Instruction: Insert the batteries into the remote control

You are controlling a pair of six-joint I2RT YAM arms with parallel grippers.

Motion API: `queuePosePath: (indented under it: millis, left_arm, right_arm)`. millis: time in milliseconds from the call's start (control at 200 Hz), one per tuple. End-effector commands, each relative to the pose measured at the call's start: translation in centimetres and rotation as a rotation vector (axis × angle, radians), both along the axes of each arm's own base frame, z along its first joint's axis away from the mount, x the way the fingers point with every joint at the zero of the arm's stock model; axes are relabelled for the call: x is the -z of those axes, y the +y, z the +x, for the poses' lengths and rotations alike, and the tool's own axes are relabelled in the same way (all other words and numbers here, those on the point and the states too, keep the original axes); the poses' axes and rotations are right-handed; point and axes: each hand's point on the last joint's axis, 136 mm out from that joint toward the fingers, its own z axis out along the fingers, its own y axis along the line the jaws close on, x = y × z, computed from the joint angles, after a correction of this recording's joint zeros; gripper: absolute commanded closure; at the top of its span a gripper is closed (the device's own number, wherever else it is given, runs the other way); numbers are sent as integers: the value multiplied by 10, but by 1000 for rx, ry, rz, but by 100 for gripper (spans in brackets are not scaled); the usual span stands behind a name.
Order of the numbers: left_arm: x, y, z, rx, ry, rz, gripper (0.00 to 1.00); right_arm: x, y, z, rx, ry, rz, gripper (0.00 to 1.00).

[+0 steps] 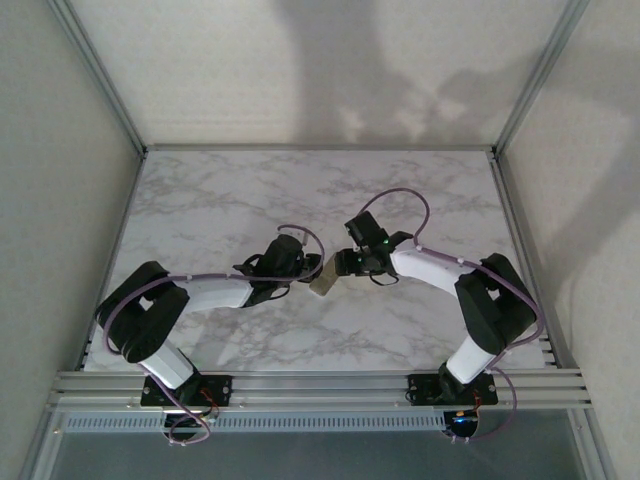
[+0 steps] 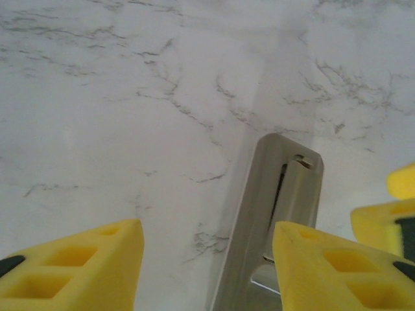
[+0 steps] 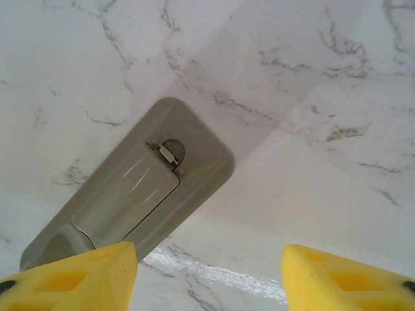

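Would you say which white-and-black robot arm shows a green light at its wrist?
The right arm: a green light glows there; the left arm shows none.

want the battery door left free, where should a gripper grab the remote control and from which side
Likely grip the remote control across its long edges at the end away from the latch, coming from that end: the sides are straight and parallel, and the battery cover stays free.
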Motion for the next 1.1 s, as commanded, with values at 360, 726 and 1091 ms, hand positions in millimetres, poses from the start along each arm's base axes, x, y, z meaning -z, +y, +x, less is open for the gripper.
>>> queuePosePath:
  millis: [360, 726, 1091]
  left_arm:
    - [29, -22, -3, 115, 73, 22, 45]
    - [30, -26, -4, 132, 85, 28, 46]
    - [47, -33, -10, 160, 110, 105, 45]
  right_arm:
    - [-22, -15, 13, 66, -52, 77, 38]
    - [-16, -19, 10, 77, -40, 86, 39]
    - [-10, -19, 9, 83, -26, 88, 38]
